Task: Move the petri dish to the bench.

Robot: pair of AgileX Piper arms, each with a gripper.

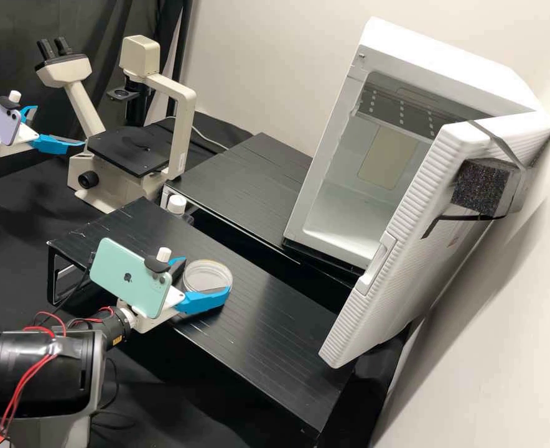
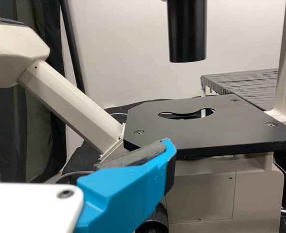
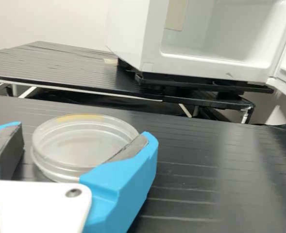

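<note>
Sitting on the near black bench [image 1: 275, 330], the clear petri dish [image 1: 206, 274] lay flat between the spread fingers of the right claw [image 1: 208, 274]. That claw was wide, one finger on each side of the dish. The right wrist view showed a narrow gap between one dark pad [image 3: 10, 150] and the dish, and a yellowish patch along the rim; the other finger overlapped the rim there, and whether it touched could not be told. The high view looked down into the dish, with a blue finger covering part of its near edge.

Past it, a bottle with a white cap [image 1: 177, 204] stood between the near bench and the rear bench [image 1: 244, 174]. A green phone [image 1: 129, 280] sat on the right arm, just beside the dish. On the rear bench was a white box [image 1: 455, 59], its door [image 1: 405, 218] wide open and a foam block [image 1: 480, 186] strapped to it. The right wrist view showed dark supports [image 3: 181, 83] beneath the box.

Well apart from the dish, the left claw [image 1: 60, 126] was wide too, near the microscope [image 1: 178, 112]. The left wrist view showed one finger in front of the microscope's black plate [image 2: 206, 131], and the plate's rounded opening.
</note>
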